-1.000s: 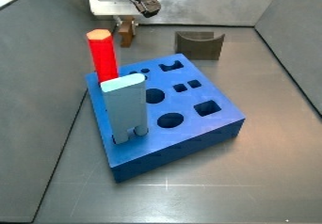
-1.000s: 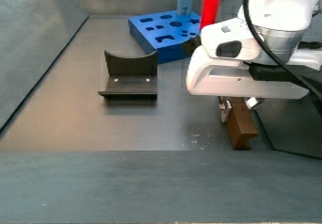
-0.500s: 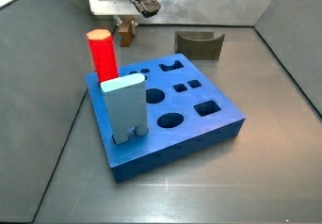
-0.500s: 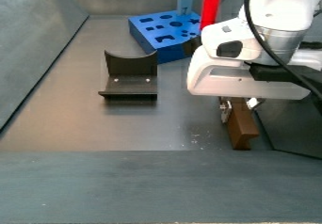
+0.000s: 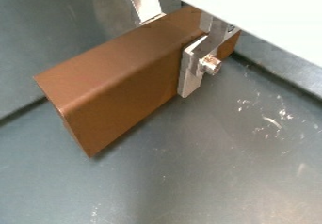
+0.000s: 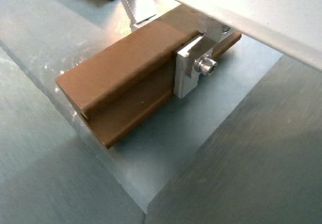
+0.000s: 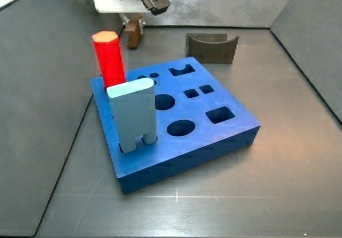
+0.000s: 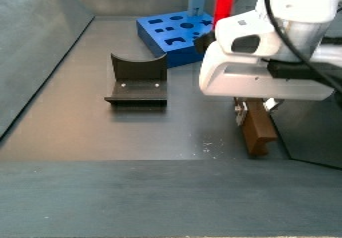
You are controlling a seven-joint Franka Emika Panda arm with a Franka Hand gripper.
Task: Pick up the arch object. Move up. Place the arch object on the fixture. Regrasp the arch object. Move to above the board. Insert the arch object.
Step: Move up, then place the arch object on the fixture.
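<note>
Arch object [image 5: 120, 87] sits clamped in the hand [image 5: 176, 41] just above the worktop [image 8: 80, 122]; a straight vertical lift looks safest.

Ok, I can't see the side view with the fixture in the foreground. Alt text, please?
The gripper, under the white arm head at right, is shut on the brown arch object, low over the grey floor. The fixture stands empty to its left, and the blue board with the red cylinder sits behind.
</note>
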